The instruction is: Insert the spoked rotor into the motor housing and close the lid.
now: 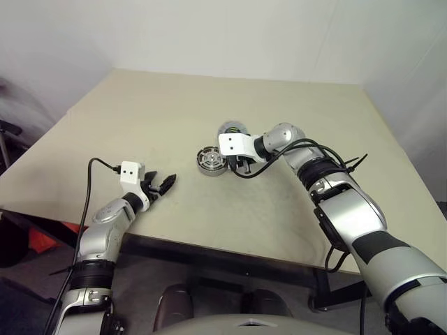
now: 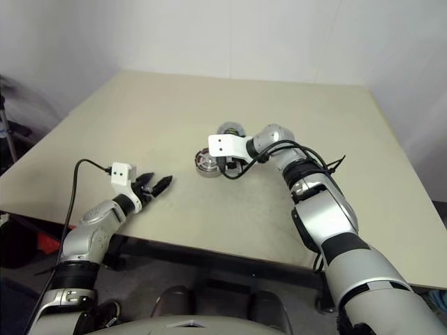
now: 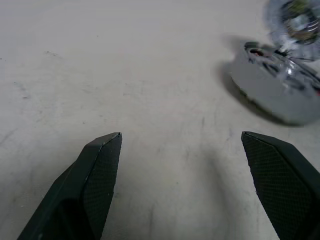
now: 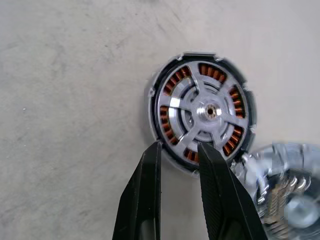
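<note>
The motor housing (image 4: pixel 165 165) lies flat on the beige table (image 1: pixel 174 112), copper windings showing around its ring. The spoked rotor (image 4: pixel 200 107) sits inside it, silver spokes and hub facing up. Just behind the housing lies the lid (image 4: pixel 282 202), a shiny silvery disc, also seen in the left eye view (image 1: pixel 230 128). My right gripper (image 4: pixel 180 146) hangs over the housing's near rim; its fingers stand a narrow gap apart with nothing between them. My left gripper (image 1: pixel 164 183) rests near the table's front left, wide open and empty, pointing toward the housing (image 3: pixel 272 92).
A black cable (image 1: pixel 89 188) runs from the left wrist down past the table's front edge (image 1: pixel 230 250). Red and dark items (image 1: pixel 42 241) lie on the floor under the left corner. White walls close the table's far side.
</note>
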Controlling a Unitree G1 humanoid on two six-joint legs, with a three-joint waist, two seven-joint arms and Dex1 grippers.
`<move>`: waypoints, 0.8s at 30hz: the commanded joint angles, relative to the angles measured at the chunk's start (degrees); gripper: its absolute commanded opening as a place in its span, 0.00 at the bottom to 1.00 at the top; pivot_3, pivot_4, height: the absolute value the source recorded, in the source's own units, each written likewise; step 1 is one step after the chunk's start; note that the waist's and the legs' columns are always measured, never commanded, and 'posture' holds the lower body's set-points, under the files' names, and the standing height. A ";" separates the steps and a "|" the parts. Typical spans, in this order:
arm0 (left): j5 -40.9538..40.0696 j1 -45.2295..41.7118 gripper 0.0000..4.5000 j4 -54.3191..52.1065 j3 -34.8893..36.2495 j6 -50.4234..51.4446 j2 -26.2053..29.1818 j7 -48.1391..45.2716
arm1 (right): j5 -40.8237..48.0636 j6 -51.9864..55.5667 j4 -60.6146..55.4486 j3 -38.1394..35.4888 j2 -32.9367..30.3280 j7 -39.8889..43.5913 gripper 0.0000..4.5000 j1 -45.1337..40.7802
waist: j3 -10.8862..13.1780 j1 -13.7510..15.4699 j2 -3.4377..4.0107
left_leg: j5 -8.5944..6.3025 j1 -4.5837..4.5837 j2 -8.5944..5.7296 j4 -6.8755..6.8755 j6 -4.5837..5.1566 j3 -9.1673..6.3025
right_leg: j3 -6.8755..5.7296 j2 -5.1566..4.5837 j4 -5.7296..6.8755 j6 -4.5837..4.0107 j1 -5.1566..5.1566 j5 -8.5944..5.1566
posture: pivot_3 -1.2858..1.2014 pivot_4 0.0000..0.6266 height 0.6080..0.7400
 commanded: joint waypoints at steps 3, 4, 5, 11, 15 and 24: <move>-0.27 -0.31 0.90 -2.34 0.58 -0.39 0.82 -0.37 | 1.27 -0.12 -2.09 -0.85 -0.04 -0.54 0.27 -1.13 | 0.00 -0.01 0.00 | 0.00 -0.03 0.00 0.00 0.00 0.00 | 0.00 0.00 0.00 -0.01 -0.02 0.00 | 0.52 0.00 1.00; -0.26 -0.27 0.90 -2.34 0.60 -0.39 0.90 -0.42 | 1.33 0.04 -2.21 -0.83 0.11 -0.51 0.27 -0.98 | 0.00 -0.01 0.00 | 0.00 -0.02 0.00 0.00 0.00 0.01 | 0.00 0.00 0.00 -0.01 -0.02 0.00 | 0.52 0.00 1.00; -0.26 -0.28 0.90 -2.28 0.61 -0.40 0.93 -0.42 | 1.37 0.30 -2.25 -0.77 0.51 -0.62 0.27 -0.73 | 0.00 -0.03 0.00 | 0.00 -0.02 0.00 0.00 0.00 0.01 | 0.00 0.00 0.00 -0.01 -0.02 0.00 | 0.52 0.00 1.00; -0.42 -0.25 0.90 -2.78 0.91 0.07 1.43 -0.28 | 0.62 1.53 -2.74 0.67 4.15 -1.44 0.27 2.75 | 0.00 -0.32 0.00 | 0.00 0.01 0.01 0.00 0.00 0.00 | 0.00 0.00 0.02 -0.02 -0.02 -0.01 | 0.52 0.00 1.00; -0.56 0.37 0.90 -3.37 1.18 0.23 1.66 -0.18 | 0.37 2.08 -2.54 0.82 4.97 -2.14 0.27 3.07 | 0.00 -0.36 0.00 | 0.00 0.06 -0.01 0.00 0.00 -0.02 | 0.01 -0.01 0.03 -0.02 0.04 -0.01 | 0.52 0.00 1.00; -0.55 0.94 0.90 -4.18 1.03 0.54 1.36 0.26 | 0.17 2.74 -0.63 0.65 5.72 -4.40 0.27 1.96 | 0.00 -0.43 0.01 | 0.02 0.10 -0.01 0.00 -0.04 -0.02 | 0.03 -0.01 0.10 -0.02 0.04 -0.01 | 0.52 0.00 1.00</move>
